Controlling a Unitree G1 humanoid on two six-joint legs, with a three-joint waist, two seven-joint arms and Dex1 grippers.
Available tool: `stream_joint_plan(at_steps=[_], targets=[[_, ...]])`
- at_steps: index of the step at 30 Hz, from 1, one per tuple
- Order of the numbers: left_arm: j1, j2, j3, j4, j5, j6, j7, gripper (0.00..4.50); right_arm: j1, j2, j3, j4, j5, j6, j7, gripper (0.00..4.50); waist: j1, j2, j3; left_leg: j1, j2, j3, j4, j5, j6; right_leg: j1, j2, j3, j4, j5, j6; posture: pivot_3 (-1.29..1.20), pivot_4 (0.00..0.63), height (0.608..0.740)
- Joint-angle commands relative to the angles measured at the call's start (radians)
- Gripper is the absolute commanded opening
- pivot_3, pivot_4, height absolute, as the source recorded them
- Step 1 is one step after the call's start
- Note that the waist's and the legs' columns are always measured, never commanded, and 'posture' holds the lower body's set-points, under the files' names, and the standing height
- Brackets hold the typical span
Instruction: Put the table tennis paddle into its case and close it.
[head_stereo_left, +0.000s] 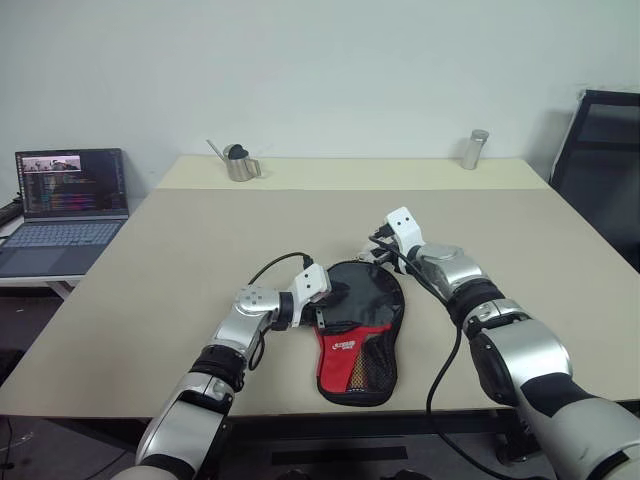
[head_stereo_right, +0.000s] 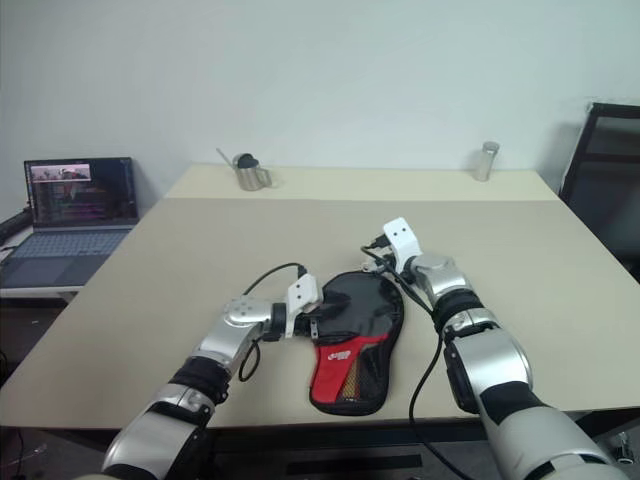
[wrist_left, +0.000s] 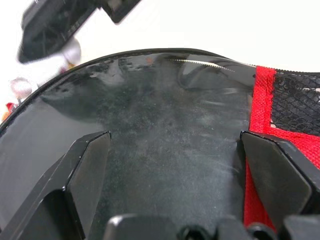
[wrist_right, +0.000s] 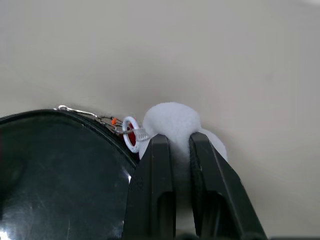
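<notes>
on table (head_stereo_left: 180, 240), case (head_stereo_left: 362, 330), right hand (wrist_right: 181, 141) pinching white zip pom-pom (wrist_right: 172, 120)

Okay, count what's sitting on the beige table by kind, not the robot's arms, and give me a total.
Black and red fabric paddle case: 1
Small metal watering can: 1
Upright metal cylinder: 1
Total: 3

paddle not discernible, case (head_stereo_left: 361, 330) covers that spot; right gripper (wrist_right: 176, 142) fingertips buried in white pom-pom (wrist_right: 172, 121); laptop (head_stereo_left: 62, 205) cut by frame edge, screen text unreadable; case logo too small.
</notes>
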Motion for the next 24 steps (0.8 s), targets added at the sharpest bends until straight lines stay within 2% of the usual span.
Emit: stream_joint_plan(at_steps=[1,14,20,24], targets=[[0.017,-0.005,-0.035,0.076,0.055,0.000,0.009,4.50,-0.004,-0.062,0.008,-0.113,-0.011,0.019,0.044,0.04,0.004,0.000,0.000,0.000,0.000,0.000,0.000,0.000,0.000,0.000,0.000,0.000,0.000,0.000,0.000,0.00,0.150,0.740],[-0.025,-0.020,-0.068,0.163,0.089,-0.032,-0.007,4.50,0.250,-0.251,0.047,-0.645,-0.023,0.279,0.169,0.04,0.017,0.003,-0.002,-0.001,-0.001,-0.002,0.000,0.000,0.000,0.001,-0.002,-0.003,-0.002,0.000,0.000,0.00,0.150,0.740],[-0.037,-0.027,-0.079,0.191,0.100,-0.039,-0.006,4.50,0.399,-0.391,0.021,-0.900,0.005,0.431,0.233,0.04,0.030,0.005,-0.003,-0.002,-0.001,-0.003,0.000,0.000,0.000,0.002,-0.003,-0.005,-0.005,0.000,0.000,0.00,0.150,0.740],[-0.043,-0.028,-0.081,0.203,0.103,-0.046,-0.007,4.50,0.540,-0.495,-0.001,-1.146,0.069,0.594,0.304,0.04,0.031,0.009,-0.006,-0.004,0.000,-0.004,-0.001,-0.001,0.000,0.002,-0.003,-0.006,-0.009,0.000,0.001,0.00,0.150,0.740]])
